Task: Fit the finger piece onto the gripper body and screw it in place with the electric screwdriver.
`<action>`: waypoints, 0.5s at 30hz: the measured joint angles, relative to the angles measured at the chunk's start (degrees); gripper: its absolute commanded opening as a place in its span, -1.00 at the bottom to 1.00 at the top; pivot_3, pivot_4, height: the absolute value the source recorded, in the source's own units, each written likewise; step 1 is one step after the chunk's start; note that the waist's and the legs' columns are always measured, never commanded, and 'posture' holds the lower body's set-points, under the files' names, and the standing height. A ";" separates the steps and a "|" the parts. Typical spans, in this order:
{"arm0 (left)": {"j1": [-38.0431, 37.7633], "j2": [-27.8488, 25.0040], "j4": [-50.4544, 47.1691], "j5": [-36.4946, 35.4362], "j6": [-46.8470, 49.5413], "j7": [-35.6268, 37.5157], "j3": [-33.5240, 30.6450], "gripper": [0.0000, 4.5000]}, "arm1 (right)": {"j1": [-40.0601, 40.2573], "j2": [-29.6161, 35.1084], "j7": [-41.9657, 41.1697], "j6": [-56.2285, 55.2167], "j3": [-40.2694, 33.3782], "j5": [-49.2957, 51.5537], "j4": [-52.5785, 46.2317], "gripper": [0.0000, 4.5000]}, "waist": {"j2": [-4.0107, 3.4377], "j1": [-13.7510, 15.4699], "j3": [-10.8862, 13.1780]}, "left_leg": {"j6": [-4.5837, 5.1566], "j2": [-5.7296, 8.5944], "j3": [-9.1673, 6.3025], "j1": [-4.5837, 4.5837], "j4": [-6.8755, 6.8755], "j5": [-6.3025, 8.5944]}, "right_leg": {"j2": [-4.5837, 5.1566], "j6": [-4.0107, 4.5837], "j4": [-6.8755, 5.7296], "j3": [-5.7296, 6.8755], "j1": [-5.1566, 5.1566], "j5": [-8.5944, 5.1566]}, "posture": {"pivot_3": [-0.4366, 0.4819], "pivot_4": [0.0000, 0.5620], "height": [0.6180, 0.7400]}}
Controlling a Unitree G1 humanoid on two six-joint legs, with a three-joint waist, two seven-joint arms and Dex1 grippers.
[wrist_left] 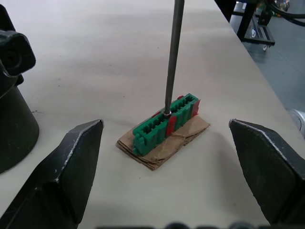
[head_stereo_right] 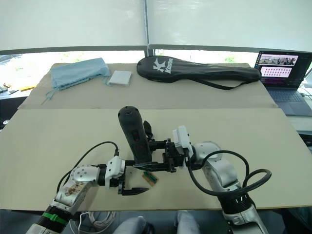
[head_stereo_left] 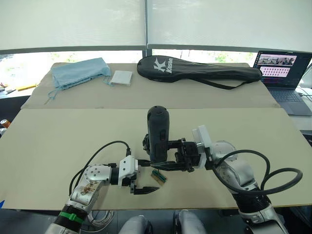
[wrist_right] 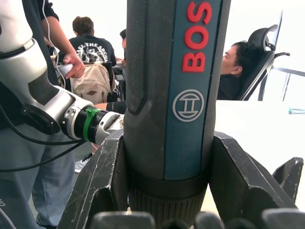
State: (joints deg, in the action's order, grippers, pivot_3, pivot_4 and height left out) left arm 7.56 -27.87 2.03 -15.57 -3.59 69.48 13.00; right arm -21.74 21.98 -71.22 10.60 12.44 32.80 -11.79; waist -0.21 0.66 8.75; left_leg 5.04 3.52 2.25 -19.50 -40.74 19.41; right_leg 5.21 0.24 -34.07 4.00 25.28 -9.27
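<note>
While right end effector [head_stereo_left: 168, 158] grips the electric screwdriver [head_stereo_left: 158, 131] upright, bit down on green holder [wrist_left: 164, 121] on surface [head_stereo_left: 58, 141], released left end effector [head_stereo_left: 144, 178] flanks it, nearer

On the table [head_stereo_left: 58, 141], the right gripper [head_stereo_left: 165, 163] holds the electric screwdriver [head_stereo_left: 158, 132] upright near the front edge. The left gripper [head_stereo_left: 142, 176], fingers apart, rests just left of a small green block [head_stereo_left: 159, 176]. Far back lie a black racket bag [head_stereo_left: 195, 70], a blue cloth [head_stereo_left: 78, 72] and a laptop [head_stereo_left: 282, 73].
</note>
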 measured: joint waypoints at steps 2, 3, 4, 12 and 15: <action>-1.10 0.00 -0.33 -1.27 -0.16 0.21 -0.65 0.98 | -0.19 -0.01 0.19 0.23 -0.05 0.19 -0.87 -0.14 | 0.01 -0.02 0.01 | 0.00 0.00 0.00 -0.06 0.00 0.00 | 0.00 0.00 0.00 0.00 0.06 0.00 | -0.05 -0.47 1.00; -1.45 -0.01 -0.40 -1.86 -0.20 0.48 -0.81 0.98 | -0.26 -0.01 0.27 0.48 -0.06 0.39 -1.45 -0.14 | 0.01 -0.03 0.01 | -0.01 0.00 0.00 -0.10 -0.01 0.00 | 0.00 0.00 0.00 0.00 0.09 0.00 | -0.05 -0.47 1.00; -1.68 -0.05 -0.46 -2.36 -0.28 0.77 -0.87 0.98 | -0.37 -0.01 0.30 0.94 -0.07 0.80 -1.90 -0.14 | 0.01 -0.03 0.01 | -0.01 0.00 0.00 -0.13 -0.01 0.00 | 0.00 0.01 -0.01 0.01 0.12 0.00 | -0.05 -0.47 1.00; -2.10 -1.23 -1.83 -5.41 -1.65 1.89 -4.44 0.98 | -2.64 0.45 0.74 2.72 -0.70 2.73 -4.52 -0.14 | 0.03 0.01 0.02 | -0.03 0.03 0.01 -0.71 -0.14 -0.03 | 0.00 0.02 -0.08 0.05 0.70 0.02 | -0.05 -0.47 1.00; -3.89 -2.49 -4.03 -8.70 -1.36 3.38 -6.28 0.98 | -4.04 0.46 1.56 4.43 -1.36 4.11 -5.31 -0.14 | 0.03 -0.17 0.03 | -0.06 0.04 0.02 -0.80 -0.13 -0.04 | -0.02 0.03 -0.07 0.07 0.81 0.03 | -0.05 -0.47 1.00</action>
State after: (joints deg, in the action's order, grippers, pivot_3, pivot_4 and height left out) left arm 3.67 -30.36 -2.00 -24.27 -4.95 72.87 6.71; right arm -25.78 22.44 -69.65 15.03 11.08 36.91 -17.10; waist -0.18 0.50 8.78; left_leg 4.98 3.57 2.27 -20.29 -40.87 19.36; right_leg 5.19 0.27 -34.15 4.07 26.08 -9.25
